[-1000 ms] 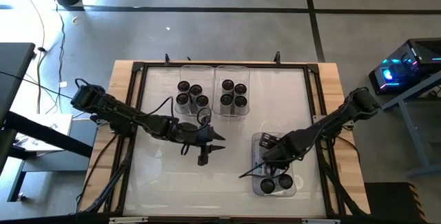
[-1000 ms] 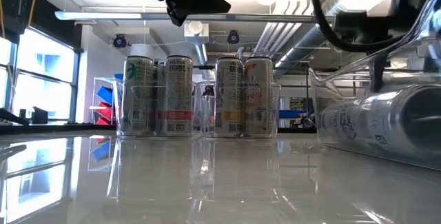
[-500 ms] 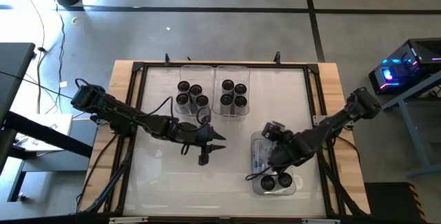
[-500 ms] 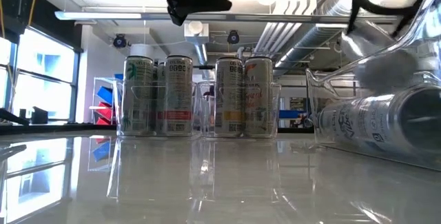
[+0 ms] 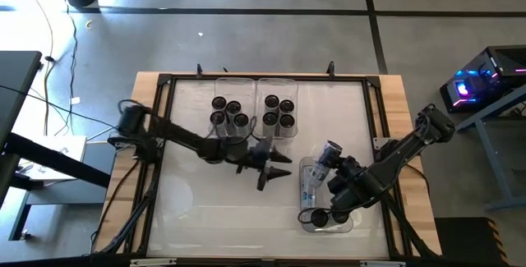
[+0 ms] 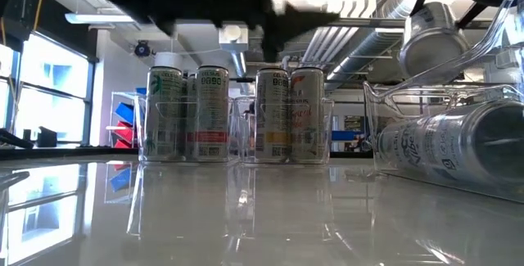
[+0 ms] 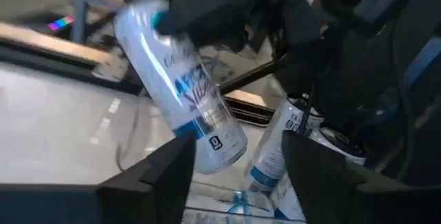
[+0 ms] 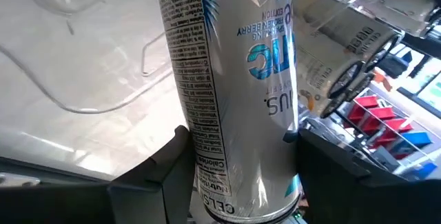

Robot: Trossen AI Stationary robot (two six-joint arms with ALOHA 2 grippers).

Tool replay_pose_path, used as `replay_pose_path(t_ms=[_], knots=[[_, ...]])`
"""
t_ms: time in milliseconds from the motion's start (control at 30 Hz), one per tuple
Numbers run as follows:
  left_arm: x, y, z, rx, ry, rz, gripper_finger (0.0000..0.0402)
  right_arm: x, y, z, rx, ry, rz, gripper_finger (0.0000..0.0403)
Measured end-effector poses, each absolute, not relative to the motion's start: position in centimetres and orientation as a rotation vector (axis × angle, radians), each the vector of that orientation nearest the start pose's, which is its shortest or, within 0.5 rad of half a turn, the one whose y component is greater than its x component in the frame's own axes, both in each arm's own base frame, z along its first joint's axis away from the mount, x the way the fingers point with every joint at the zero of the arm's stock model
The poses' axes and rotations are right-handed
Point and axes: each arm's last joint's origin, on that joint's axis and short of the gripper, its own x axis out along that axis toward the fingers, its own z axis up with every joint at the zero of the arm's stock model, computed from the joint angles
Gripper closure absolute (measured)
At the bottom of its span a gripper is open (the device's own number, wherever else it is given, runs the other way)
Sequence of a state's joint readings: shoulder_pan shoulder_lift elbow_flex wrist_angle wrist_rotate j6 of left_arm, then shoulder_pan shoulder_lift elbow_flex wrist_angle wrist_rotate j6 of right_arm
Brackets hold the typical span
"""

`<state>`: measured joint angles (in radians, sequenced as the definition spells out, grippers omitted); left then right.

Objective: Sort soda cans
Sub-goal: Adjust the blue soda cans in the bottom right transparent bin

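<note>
High view showed a glossy white table (image 5: 197, 209) framed in black rails on a wooden base, standing on a grey concrete floor (image 5: 246, 37) crossed by dark lines. The right gripper (image 5: 335, 168) had its two fingers clamped on a blue-and-white can (image 5: 327, 154), which lay tilted between them, lifted above the near clear bin (image 5: 306, 218). Just beyond those fingers, inside that bin, another can (image 5: 309, 186) lay on its side, and two more cans (image 5: 329, 215) stood upright at the bin's near end. The left gripper (image 5: 267, 168) hung over bare tabletop with its fingers spread apart and nothing between them; the held can sat well ahead of its fingertips, as the left wrist view confirmed. Behind the left fingers, at the table's far edge, two clear bins stood side by side, the left bin (image 5: 230, 86) holding four upright cans (image 5: 228, 112) and the right bin (image 5: 278, 85) holding four more (image 5: 278, 111). Low view looked level across the shiny surface into a room with ceiling ducts (image 6: 385, 4), a bright window (image 6: 45, 86) and blue and red storage bins (image 6: 123, 123).
</note>
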<state>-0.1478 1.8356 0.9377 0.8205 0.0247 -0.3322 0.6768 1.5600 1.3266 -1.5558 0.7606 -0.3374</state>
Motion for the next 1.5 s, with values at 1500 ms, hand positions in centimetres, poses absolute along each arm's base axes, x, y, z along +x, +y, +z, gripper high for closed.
replay_pose_path(t_ms=[1500], knots=[[45.1,-5.4,20.1,-0.387,0.423,-0.228,0.0085,20.3,14.6,28.2,-1.402,1.405,0.226,0.0271]])
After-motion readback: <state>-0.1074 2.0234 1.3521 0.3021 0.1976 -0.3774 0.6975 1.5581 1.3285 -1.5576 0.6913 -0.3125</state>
